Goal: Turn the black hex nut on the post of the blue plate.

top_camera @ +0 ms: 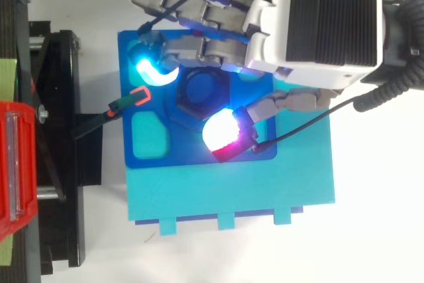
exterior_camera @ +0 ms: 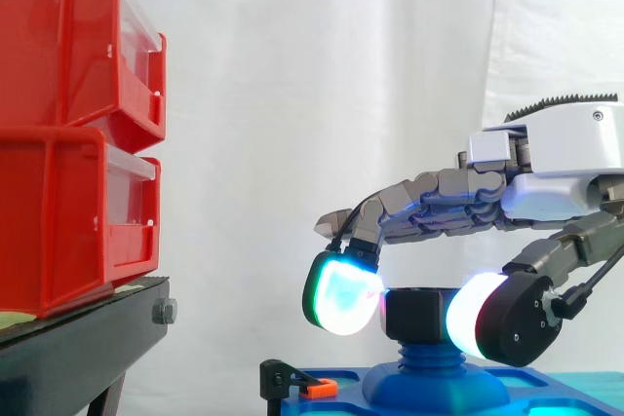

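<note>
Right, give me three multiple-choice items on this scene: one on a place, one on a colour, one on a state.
1. Where does the black hex nut sit?
A) in a red bin
B) on the post of the blue plate
C) on the black stand

2. What colour is the small clip at the plate's edge?
A) orange
B) yellow
C) white

3. What is the hand doing?
A) hanging open above the nut
B) curled on nothing
C) pinching the nut between two glowing pads

Answers:
1 B, the nut tops the post rising from the plate.
2 A, it shows orange in both views.
3 C, a pad presses each side of the nut.
</note>
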